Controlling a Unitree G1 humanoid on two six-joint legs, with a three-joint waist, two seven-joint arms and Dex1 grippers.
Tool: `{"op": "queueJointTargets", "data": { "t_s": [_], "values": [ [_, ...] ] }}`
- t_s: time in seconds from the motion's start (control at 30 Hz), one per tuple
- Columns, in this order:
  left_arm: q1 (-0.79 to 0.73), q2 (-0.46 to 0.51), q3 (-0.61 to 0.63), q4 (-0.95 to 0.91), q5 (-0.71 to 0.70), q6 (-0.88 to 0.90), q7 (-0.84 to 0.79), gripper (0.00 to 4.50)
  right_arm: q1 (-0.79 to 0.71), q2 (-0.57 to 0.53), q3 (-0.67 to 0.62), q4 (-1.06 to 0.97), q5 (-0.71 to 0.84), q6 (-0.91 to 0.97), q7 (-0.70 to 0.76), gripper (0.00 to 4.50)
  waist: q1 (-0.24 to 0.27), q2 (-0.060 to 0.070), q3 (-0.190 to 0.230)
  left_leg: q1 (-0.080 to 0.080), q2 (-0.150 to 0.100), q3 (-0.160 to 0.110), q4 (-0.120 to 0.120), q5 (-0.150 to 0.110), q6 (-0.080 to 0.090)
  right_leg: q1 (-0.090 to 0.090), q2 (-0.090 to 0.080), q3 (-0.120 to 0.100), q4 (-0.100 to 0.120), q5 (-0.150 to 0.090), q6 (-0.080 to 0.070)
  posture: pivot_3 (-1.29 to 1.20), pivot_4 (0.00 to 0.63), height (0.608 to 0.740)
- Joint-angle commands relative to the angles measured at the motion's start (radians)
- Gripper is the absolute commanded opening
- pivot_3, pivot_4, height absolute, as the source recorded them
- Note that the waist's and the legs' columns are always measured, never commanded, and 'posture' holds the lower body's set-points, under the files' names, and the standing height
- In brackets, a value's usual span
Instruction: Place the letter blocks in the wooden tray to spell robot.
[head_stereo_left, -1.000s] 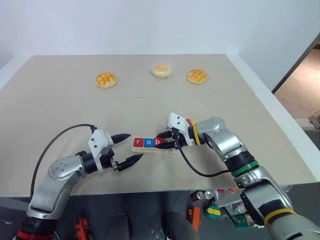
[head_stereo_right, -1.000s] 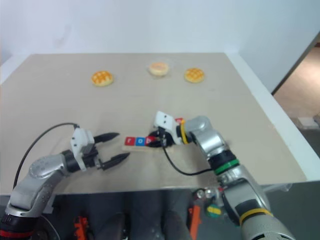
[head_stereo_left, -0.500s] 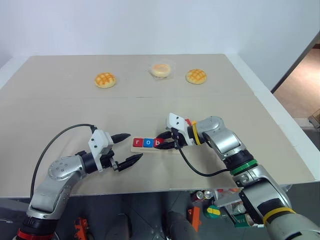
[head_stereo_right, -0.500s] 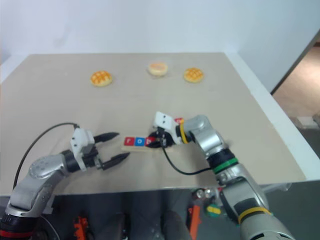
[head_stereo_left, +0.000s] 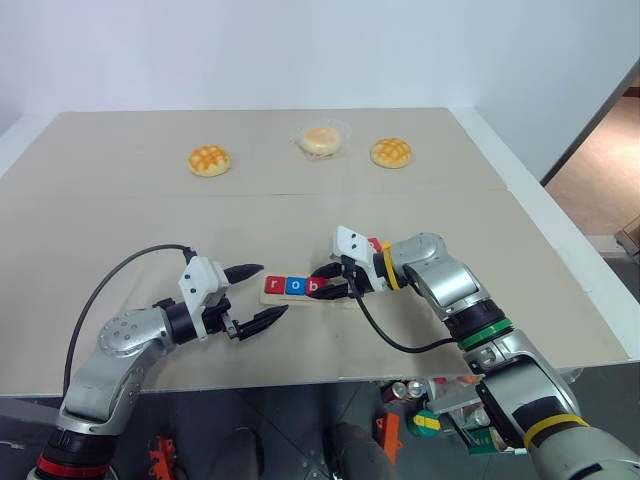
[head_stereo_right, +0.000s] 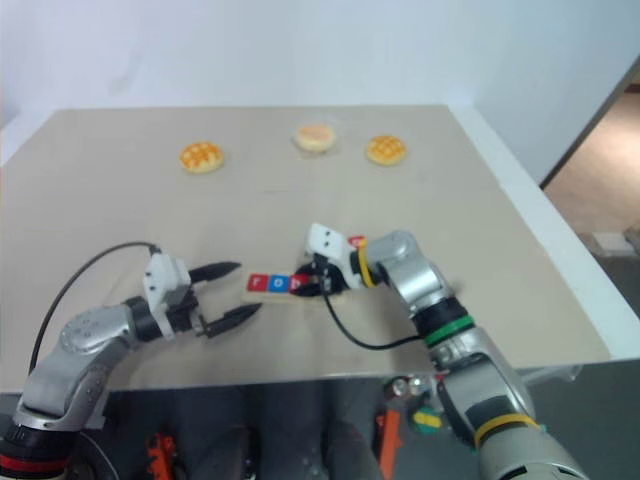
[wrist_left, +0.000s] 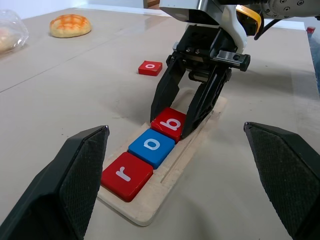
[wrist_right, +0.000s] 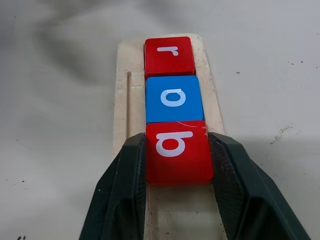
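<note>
Since a second ago, little has moved: the arms and tiles are seen in the same places, and the right gripper (wrist_left: 192, 107) is still set around the red "b" tile (wrist_right: 178, 151). Its two black fingers (wrist_right: 120, 195) flank that tile's sides; whether they are pressing it or just eased off cannot be told. The wooden tray (wrist_left: 172, 175) is laid on the beige table (head_stereo_left: 300, 215) between the two arms. Three letter blocks are seated in its groove, touching in a row: a red "r" tile (wrist_left: 126, 175), a blue "o" tile (wrist_left: 151, 147), then the "b". A loose red "o" tile (wrist_left: 150, 67) is seen on the table beyond the tray. The left gripper (head_stereo_left: 254, 296) is held spread wide and empty, just beside the tray's "r" end. Two waffle-patterned buns (head_stereo_left: 210, 160) and a wrapped bun (head_stereo_left: 322, 138) are placed near the far edge.
</note>
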Motion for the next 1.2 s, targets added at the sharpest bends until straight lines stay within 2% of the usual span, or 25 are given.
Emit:
{"op": "queueJointTargets", "data": {
  "t_s": [0.03, 0.13, 0.37, 0.67, 0.83, 1.03, 1.2],
  "values": [
    [-0.010, 0.004, 0.000, -0.013, 0.000, -0.023, -0.011, 4.50, -0.012, 0.003, -0.013, 0.004, -0.007, -0.004, -0.004, 3.26, 0.000, 0.000, 0.000, 0.000, 0.000, 0.000, 0.000, 0.000, 0.000, 0.000, 0.000, 0.000, 0.000, 0.000, 0.000, 0.00, 0.150, 0.739],
    [-0.012, 0.004, -0.005, -0.015, -0.002, -0.023, -0.019, 4.50, -0.011, 0.004, -0.020, -0.002, -0.005, -0.007, -0.012, 4.40, 0.000, 0.000, 0.000, 0.000, 0.000, 0.000, 0.000, 0.000, 0.000, 0.000, 0.000, 0.000, 0.000, -0.001, -0.002, 0.00, 0.150, 0.739],
    [-0.023, 0.006, -0.010, -0.014, -0.011, -0.013, -0.038, 4.50, -0.003, -0.005, -0.071, -0.076, 0.047, 0.053, -0.029, 4.40, 0.000, 0.000, 0.000, 0.000, 0.000, 0.000, 0.000, 0.000, 0.000, 0.000, 0.000, 0.000, 0.000, 0.000, 0.000, 0.00, 0.150, 0.739],
    [-0.034, 0.028, -0.018, -0.047, -0.054, 0.042, -0.091, 4.50, 0.024, -0.056, -0.262, -0.183, 0.153, 0.204, -0.138, 4.40, 0.000, 0.000, 0.000, -0.002, 0.000, 0.000, 0.000, 0.000, 0.000, -0.002, 0.000, 0.000, 0.000, 0.000, 0.000, 0.00, 0.150, 0.739],
    [-0.071, 0.043, -0.035, -0.072, -0.070, 0.077, -0.100, 4.50, 0.108, 0.002, -0.435, -0.304, 0.109, 0.255, -0.516, 4.40, 0.000, 0.000, 0.000, -0.002, 0.000, 0.000, -0.001, 0.000, 0.000, -0.002, 0.000, 0.000, 0.000, 0.000, 0.000, 0.00, 0.150, 0.739],
    [-0.082, 0.036, -0.042, -0.067, -0.068, 0.072, -0.100, 4.50, 0.240, 0.141, -0.436, -0.501, 0.034, 0.306, -0.823, 4.40, -0.005, 0.000, 0.000, -0.004, 0.000, 0.002, -0.003, 0.000, 0.000, -0.007, 0.000, 0.002, 0.001, 0.000, 0.001, 0.00, 0.150, 0.739],
    [-0.086, 0.028, -0.051, -0.063, -0.080, 0.075, -0.110, 4.50, 0.292, 0.213, -0.404, -0.480, -0.021, 0.284, -0.948, 4.40, -0.003, 0.000, 0.000, -0.005, 0.000, 0.002, -0.003, 0.000, 0.000, -0.008, 0.000, 0.002, 0.001, 0.000, 0.001, 0.00, 0.150, 0.739]
  ]
}}
